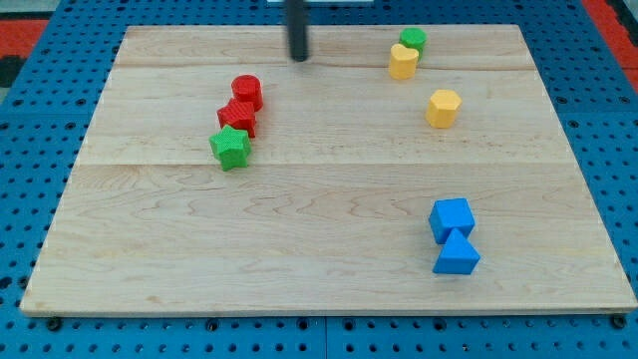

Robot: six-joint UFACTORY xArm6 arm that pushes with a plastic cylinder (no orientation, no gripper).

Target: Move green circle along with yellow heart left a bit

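Observation:
The green circle point(413, 40) sits near the view's top right, touching the yellow heart point(403, 62) just below and left of it. My tip point(298, 57) is at the view's top centre, well to the left of both blocks and apart from them.
A yellow hexagon point(444, 108) lies below the heart. A red cylinder point(247, 92), a red block point(237, 117) and a green star point(230, 148) cluster at centre left. A blue cube point(452, 218) and a blue triangle point(457, 255) sit at lower right. The wooden board point(319, 279) has blue pegboard around it.

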